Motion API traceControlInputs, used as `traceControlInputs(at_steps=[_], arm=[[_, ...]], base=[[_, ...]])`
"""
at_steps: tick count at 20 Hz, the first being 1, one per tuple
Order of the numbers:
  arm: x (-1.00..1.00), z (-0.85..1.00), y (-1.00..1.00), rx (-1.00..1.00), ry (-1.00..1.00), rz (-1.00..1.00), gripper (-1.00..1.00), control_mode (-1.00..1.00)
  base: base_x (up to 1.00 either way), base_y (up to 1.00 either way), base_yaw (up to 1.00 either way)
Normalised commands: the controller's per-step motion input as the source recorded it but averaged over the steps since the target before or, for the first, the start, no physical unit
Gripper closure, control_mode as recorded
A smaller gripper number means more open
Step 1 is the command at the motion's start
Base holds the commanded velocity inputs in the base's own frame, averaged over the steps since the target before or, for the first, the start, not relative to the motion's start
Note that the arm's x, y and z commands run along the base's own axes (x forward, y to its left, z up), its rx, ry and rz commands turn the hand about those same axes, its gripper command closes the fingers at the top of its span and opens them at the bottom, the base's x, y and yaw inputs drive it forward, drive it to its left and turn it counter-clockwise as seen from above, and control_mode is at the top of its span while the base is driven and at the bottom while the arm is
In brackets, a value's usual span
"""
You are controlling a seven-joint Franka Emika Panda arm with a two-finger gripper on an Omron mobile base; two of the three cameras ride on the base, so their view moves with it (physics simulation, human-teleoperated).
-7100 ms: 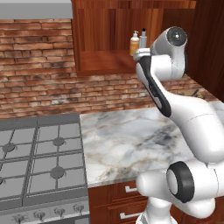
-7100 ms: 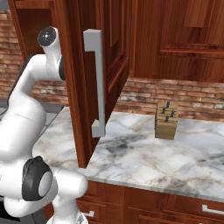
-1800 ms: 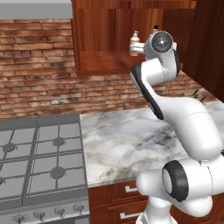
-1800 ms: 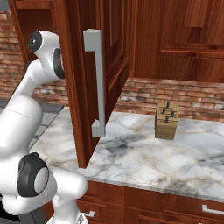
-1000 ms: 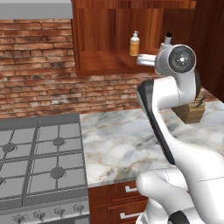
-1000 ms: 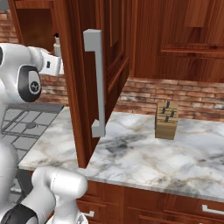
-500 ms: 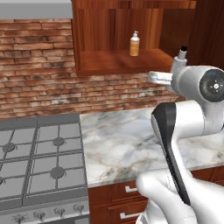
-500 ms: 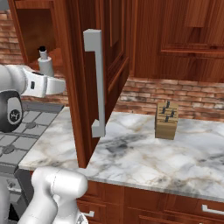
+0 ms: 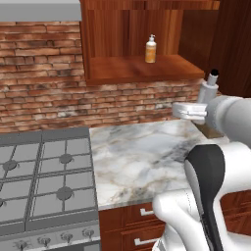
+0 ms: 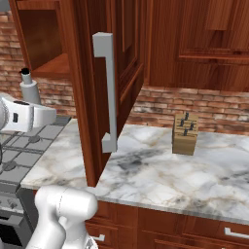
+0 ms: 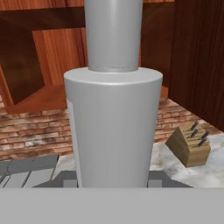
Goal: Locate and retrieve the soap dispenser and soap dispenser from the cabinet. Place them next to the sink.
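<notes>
The gripper point(image 9: 200, 105) was clamped on the grey soap dispenser point(image 9: 208, 88), upright above the marble counter point(image 9: 137, 152), while the orange soap dispenser point(image 9: 150, 49) stood on the cabinet point(image 9: 142, 71) shelf.

tool point(image 9: 196, 111) level, clamped, arm bent

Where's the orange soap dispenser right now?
The orange soap dispenser stands upright on the open cabinet shelf in the left base view, toward its right, above the marble counter.
</notes>
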Motion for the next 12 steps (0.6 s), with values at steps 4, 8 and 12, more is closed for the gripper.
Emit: traceControlInputs(at_steps=[4, 8, 12], arm=[[-0.25, -0.07, 0.16, 0.0, 0.05, 0.04, 1.0, -1.0], [-0.01, 0.0, 0.0, 0.0, 0.0, 0.0, 1.0, -1.0], [0.0, 0.0, 0.0, 0.0, 0.0, 0.0, 1.0, -1.0]], base=[[0.0, 0.0, 0.0], [0.0, 0.0, 0.0], [0.0, 0.0, 0.0]])
